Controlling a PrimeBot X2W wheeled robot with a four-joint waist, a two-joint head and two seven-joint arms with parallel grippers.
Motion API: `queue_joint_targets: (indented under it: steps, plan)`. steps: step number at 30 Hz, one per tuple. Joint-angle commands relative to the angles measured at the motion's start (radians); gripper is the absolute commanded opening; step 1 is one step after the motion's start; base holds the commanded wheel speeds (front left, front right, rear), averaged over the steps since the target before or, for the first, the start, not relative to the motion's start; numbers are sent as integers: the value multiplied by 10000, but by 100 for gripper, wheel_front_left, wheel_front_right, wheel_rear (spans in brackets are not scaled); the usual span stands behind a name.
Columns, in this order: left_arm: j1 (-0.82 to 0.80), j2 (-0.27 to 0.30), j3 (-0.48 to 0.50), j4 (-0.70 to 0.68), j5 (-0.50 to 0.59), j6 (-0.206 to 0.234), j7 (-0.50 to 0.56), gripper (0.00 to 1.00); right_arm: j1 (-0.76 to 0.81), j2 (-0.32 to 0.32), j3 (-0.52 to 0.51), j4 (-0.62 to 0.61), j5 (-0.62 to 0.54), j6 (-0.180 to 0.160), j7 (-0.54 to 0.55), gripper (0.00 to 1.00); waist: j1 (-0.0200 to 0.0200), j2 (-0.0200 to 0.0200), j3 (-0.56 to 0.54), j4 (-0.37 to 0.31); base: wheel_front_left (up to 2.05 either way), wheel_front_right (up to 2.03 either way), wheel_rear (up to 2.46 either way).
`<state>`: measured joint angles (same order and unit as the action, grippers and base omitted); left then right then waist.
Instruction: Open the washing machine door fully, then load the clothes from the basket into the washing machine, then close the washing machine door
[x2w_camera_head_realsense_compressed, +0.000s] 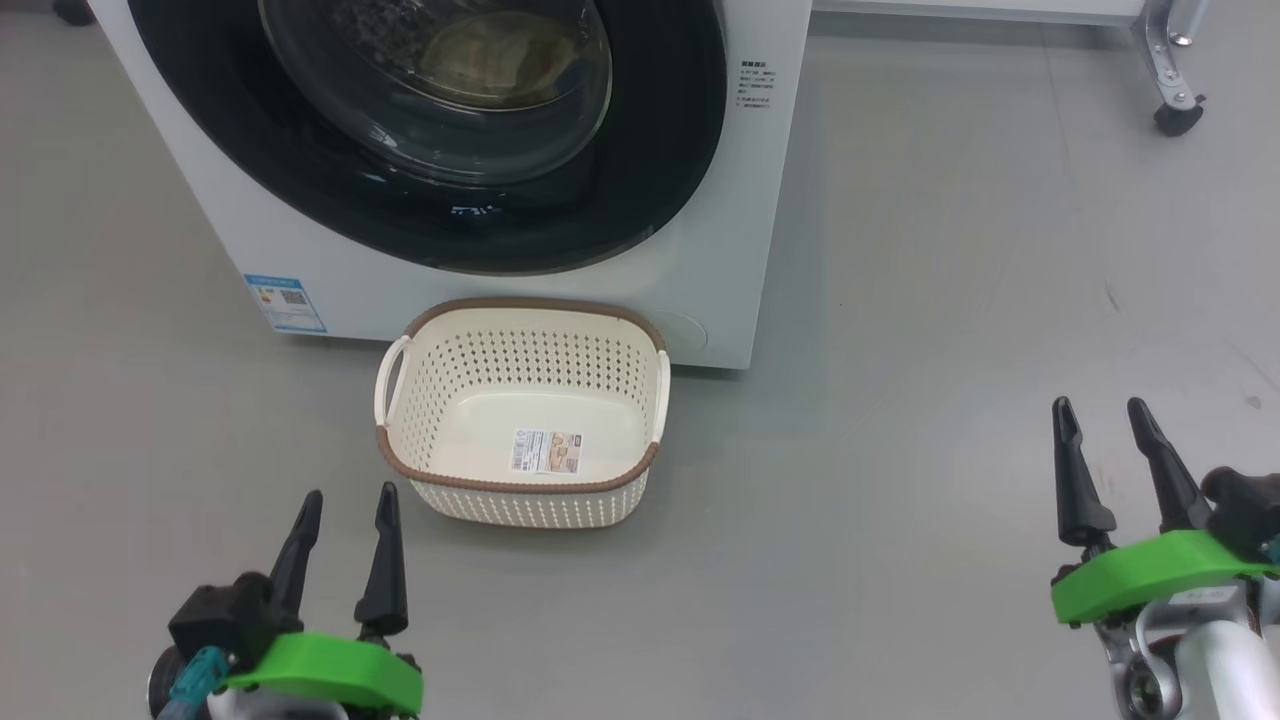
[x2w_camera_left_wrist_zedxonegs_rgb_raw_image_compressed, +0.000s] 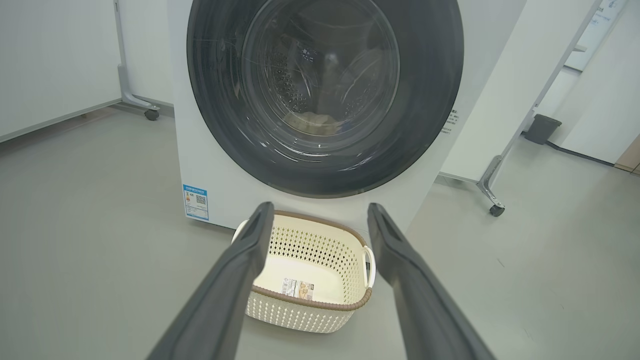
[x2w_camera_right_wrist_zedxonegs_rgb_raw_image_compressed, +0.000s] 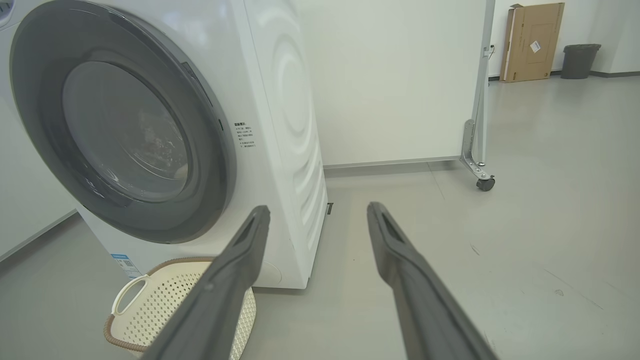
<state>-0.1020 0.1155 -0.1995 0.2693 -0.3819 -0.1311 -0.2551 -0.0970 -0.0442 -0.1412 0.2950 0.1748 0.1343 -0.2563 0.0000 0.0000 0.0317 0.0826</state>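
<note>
Behind door (x2w_camera_head_realsense_compressed: 680, 150), six o'clock: yellowish clothes (x2w_camera_head_realsense_compressed: 500, 60), dim through glass.
Basket (x2w_camera_head_realsense_compressed: 520, 485), six o'clock of door: sticker (x2w_camera_head_realsense_compressed: 546, 451) on floor.
Left gripper (x2w_camera_head_realsense_compressed: 350, 492), right gripper (x2w_camera_head_realsense_compressed: 1098, 403): fingers spread.

Head looks down, wrists low and forward; all share the basket (x2w_camera_head_realsense_compressed: 530, 505).

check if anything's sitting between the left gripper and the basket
Nothing visible does. In the head view only bare grey floor separates the left gripper, jaws open, from the basket, which stands in front of the washing machine with its near-left corner toward that gripper.
</note>
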Motion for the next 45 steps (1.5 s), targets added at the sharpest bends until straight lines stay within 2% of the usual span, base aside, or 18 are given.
queue_joint_targets:
  steps: [1,18,19,24,45]
  plan:
    - [-426,221,338,-373,-80,4,-67,100,-316,-60,234,-328,17,-36,-55,100,0,0,22,11,0,0,0]
    - [-383,414,-28,-413,-300,4,-67,100,-327,-60,324,-323,70,-36,-55,100,0,0,35,1,0,0,0]
    - [12,190,-358,-39,-236,0,2,0,2,6,98,41,12,2,0,0,0,0,36,2,0,0,0]
    - [273,75,-410,438,-302,0,21,0,240,127,123,574,85,2,57,0,0,0,34,-2,0,0,0]
    - [214,28,88,347,-2411,1,561,0,193,96,161,381,2500,-5,665,0,0,0,-21,-143,0,0,0]
